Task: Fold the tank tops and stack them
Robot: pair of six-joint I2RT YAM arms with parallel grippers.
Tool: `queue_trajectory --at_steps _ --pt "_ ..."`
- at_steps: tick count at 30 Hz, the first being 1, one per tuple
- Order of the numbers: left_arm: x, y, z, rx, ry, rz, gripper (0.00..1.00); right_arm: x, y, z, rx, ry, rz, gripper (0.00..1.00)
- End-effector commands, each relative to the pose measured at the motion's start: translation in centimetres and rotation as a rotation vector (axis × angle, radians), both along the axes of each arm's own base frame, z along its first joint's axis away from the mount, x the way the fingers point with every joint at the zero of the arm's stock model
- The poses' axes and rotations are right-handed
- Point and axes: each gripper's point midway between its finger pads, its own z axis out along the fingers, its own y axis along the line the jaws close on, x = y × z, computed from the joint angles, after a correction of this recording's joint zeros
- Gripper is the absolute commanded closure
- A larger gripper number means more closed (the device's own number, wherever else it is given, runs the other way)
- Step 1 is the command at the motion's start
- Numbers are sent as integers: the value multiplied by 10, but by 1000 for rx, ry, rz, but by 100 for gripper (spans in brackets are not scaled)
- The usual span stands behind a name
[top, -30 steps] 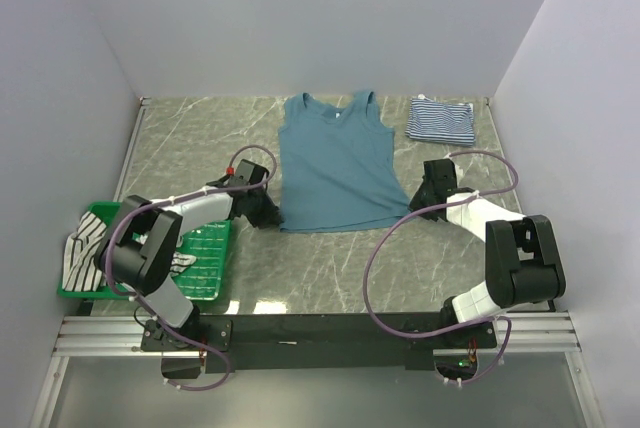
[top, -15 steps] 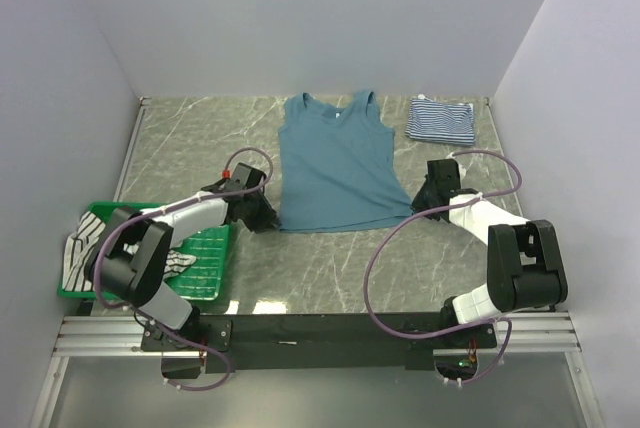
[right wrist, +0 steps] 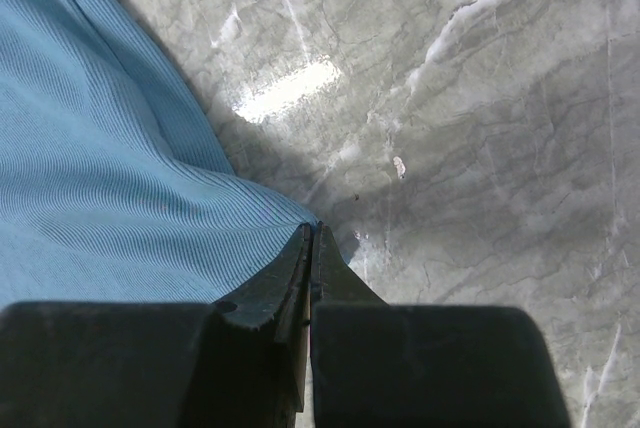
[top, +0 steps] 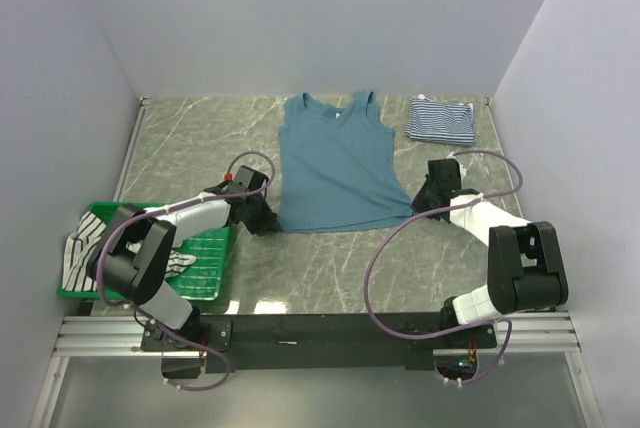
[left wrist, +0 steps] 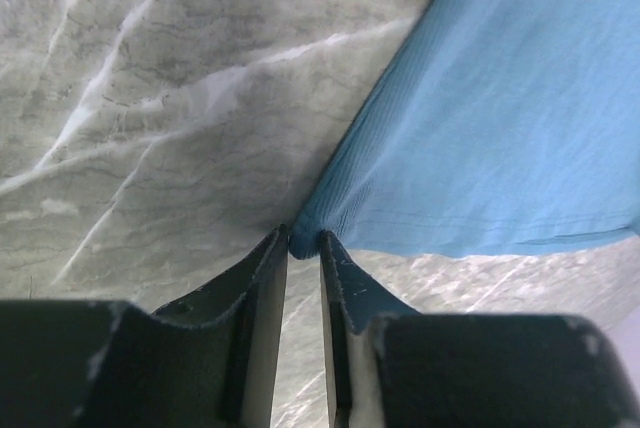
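Teal-blue tank top flat at table centre, straps toward 12 o'clock | right gripper clamped on its 4 o'clock hem corner | left gripper jaws narrowly parted astride its 7 o'clock hem corner | folded navy-and-white striped tank top at 2 o'clock, apart | black-and-white striped tank top draped over green basket, 8 o'clock

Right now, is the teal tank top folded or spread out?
Spread out. The teal tank top lies flat on the table, both straps and the whole hem showing, unfolded.
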Motion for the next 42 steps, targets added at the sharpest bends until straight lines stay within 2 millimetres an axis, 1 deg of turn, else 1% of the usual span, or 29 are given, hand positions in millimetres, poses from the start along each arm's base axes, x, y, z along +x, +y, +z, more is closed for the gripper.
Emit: queue_trajectory --at_steps 1,6,11,13,14,15,16,17,19,20,21,22,23,24,25,27,28,29,30,31,33,34,35,36,37,38,39,40,42 --pt "1 -4 -5 14 5 -5 75 2 -5 9 -8 -43 -6 100" --pt "-3 -5 -18 54 36 -24 75 2 -7 10 -9 -48 -9 100" --pt "-2 0 -20 87 38 -11 78 2 -7 15 -4 -60 -11 100" --pt "0 3 -16 103 26 -9 83 3 -5 20 11 -72 -2 100" --pt "6 0 -8 97 4 -18 86 5 -2 27 20 -90 7 100" --pt "12 8 -3 133 -14 -1 95 5 2 32 41 -98 21 100" --pt "19 9 5 140 -38 4 99 8 5 40 55 -120 29 100" --pt "35 10 23 151 -94 5 99 12 11 57 84 -165 46 100" --pt "48 19 50 173 -146 31 99 13 24 79 153 -205 90 100" --pt "65 23 76 187 -215 51 99 18 29 109 177 -279 109 100" --pt "71 25 104 179 -277 67 99 16 33 124 197 -299 122 100" --pt "71 31 119 192 -297 77 99 15 39 141 232 -333 143 100" --pt "80 33 152 183 -371 91 100 14 43 179 251 -423 162 100" --pt "81 40 184 178 -443 119 100 10 45 197 265 -461 172 100" --pt "84 43 214 172 -503 130 100 5 50 236 299 -551 192 100" --pt "79 47 260 136 -594 144 100 -6 52 272 332 -621 198 100" --pt "77 48 280 119 -631 147 100 -12 55 303 346 -692 215 100" --pt "74 50 314 95 -695 151 100 -24 57 329 363 -760 234 100" --pt "66 53 340 69 -749 156 100 -32 57 347 383 -795 228 100" --pt "61 55 375 32 -822 166 100 -43 56 381 389 -874 240 100" --pt "49 60 413 0 -898 164 100 -64 52 418 399 -968 223 100" --pt "41 64 447 -32 -967 176 100 -76 49 446 401 -1035 222 100" --pt "36 66 460 -41 -990 178 100 -88 47 462 402 -1086 218 100" --pt "34 66 472 -53 -1018 179 100 -93 43 474 404 -1119 201 100" --pt "27 69 495 -76 -1068 182 100 -101 41 491 405 -1161 197 100" --pt "25 70 504 -82 -1086 182 100 -104 41 497 405 -1178 199 100" --pt "31 66 504 -80 -1078 176 100 -104 41 503 411 -1189 199 100" --pt "29 66 517 -97 -1101 176 100 -105 42 508 417 -1197 202 100" --pt "38 59 517 -106 -1091 158 100 -97 46 510 427 -1193 222 100"
